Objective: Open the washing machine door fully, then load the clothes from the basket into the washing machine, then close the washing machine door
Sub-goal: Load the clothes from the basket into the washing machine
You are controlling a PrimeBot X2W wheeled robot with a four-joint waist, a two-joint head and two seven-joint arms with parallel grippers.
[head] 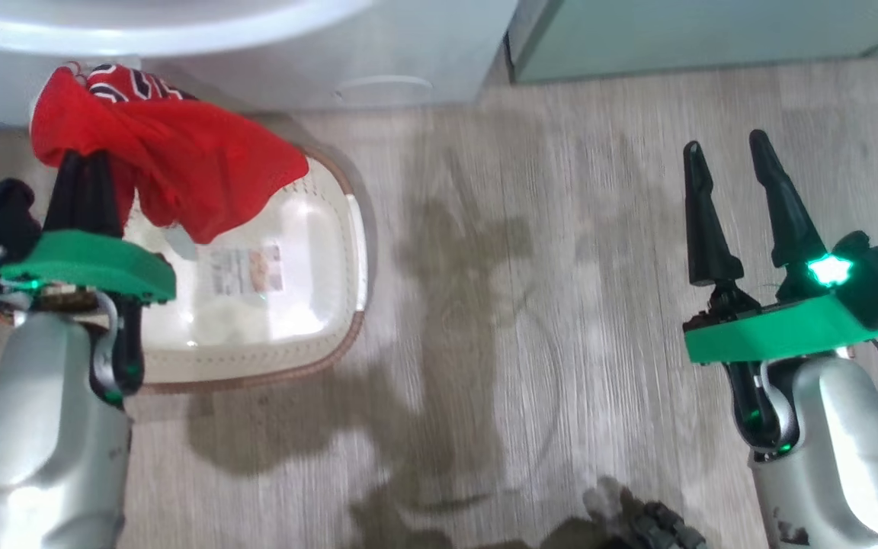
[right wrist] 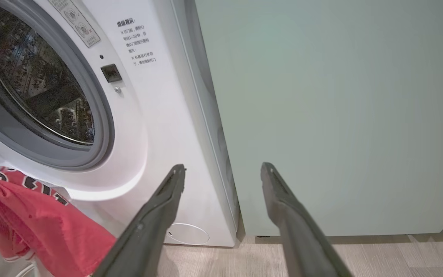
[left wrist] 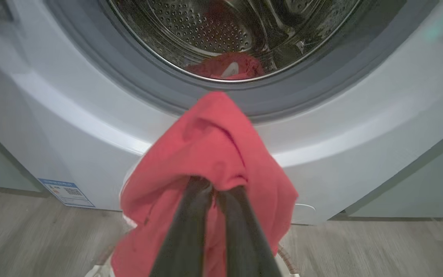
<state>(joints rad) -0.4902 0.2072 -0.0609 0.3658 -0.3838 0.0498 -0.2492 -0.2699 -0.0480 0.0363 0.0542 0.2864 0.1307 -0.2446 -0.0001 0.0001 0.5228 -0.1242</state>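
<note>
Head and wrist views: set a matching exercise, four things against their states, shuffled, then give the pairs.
Things:
1 left pincer
2 right pincer
3 basket
4 drum

States:
A open, empty
B on the floor, label showing
C shut on a red garment
D red cloth lying inside

Pairs: 1-C, 2-A, 3-B, 4-D

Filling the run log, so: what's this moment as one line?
phase: loading | left gripper: jaws shut on red fabric garment, held before steel drum of white washing machine | right gripper: jaws open, empty
</note>
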